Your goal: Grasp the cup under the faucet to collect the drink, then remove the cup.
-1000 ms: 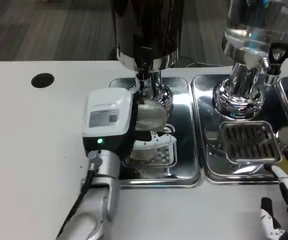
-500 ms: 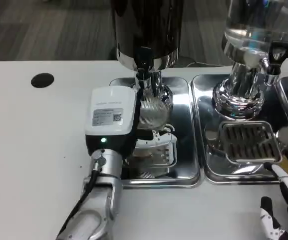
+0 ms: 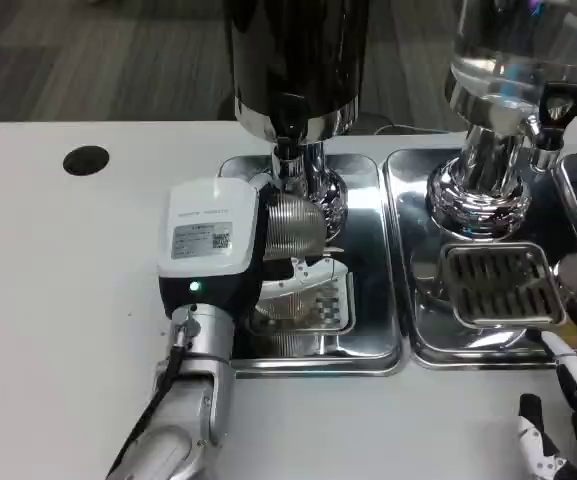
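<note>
Left hand [image 3: 213, 245] grips the ribbed clear cup [image 3: 290, 225] beneath the dark dispenser's faucet [image 3: 288, 150], over the steel drip tray [image 3: 368, 340]. Right hand [image 3: 568, 415] apparently empty (partly cropped). Risk: tilting spills drink during withdrawal.

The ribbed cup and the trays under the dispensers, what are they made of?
The ribbed clear cup, held by the left hand, looks like see-through plastic or glass. The two shiny trays look like polished steel, since they mirror the dispensers; plated finish can't be excluded.
</note>
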Robot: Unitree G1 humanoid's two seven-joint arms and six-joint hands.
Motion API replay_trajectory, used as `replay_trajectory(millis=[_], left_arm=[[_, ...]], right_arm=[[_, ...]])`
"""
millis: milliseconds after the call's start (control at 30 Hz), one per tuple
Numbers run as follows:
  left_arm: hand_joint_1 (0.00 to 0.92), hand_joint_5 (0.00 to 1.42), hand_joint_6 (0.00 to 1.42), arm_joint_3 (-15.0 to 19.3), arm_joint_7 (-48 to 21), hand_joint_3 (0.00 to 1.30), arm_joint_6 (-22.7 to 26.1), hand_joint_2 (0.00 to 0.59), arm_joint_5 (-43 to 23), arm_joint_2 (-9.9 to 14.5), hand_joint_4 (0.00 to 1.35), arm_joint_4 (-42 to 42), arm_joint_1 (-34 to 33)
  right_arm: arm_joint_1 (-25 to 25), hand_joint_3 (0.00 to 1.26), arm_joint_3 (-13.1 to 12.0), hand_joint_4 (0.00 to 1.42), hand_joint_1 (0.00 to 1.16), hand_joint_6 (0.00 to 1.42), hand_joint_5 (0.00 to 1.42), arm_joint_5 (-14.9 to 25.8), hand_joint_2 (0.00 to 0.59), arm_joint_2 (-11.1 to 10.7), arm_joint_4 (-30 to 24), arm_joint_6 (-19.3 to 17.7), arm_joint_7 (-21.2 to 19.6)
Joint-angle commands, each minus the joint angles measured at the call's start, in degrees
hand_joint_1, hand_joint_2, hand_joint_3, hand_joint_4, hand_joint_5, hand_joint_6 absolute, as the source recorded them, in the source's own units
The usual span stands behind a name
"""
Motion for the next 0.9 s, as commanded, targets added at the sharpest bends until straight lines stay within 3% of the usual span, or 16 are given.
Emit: replay_trajectory(millis=[33, 300, 433, 900], left_arm=[[0.021, 0.68, 0.94, -0.3, 1.0, 0.50, 0.6, 0.082, 0.6, 0.0, 0.42, 0.9, -0.1], [0.000, 0.55, 0.82, -0.8, 2.4, 0.37, 1.3, 0.060, 0.9, 0.1, 0.25, -0.7, 0.6], [0.000, 0.47, 0.67, -0.4, 2.8, 0.33, 0.9, 0.050, 0.6, 0.6, 0.18, -2.2, 1.5], [0.000, 0.39, 0.53, 1.5, 2.3, 0.23, -0.8, 0.019, 0.4, 3.5, 0.14, -12.1, 6.9]], right_arm=[[0.1, 0.20, -0.9, 0.00, 0.23, 0.08, 0.00, 1.0, 0.502, -0.3, 0.3, -0.5, 0.0], [0.5, 0.20, -0.8, 0.00, 0.23, 0.08, 0.00, 1.1, 0.503, -0.3, 0.2, -0.6, -0.1], [0.5, 0.20, -0.7, 0.00, 0.22, 0.08, 0.00, 1.0, 0.503, -0.2, 0.1, -0.6, -0.1], [0.7, 0.20, -0.5, 0.00, 0.22, 0.07, 0.00, 0.3, 0.503, -0.1, -1.1, -0.5, -0.2]])
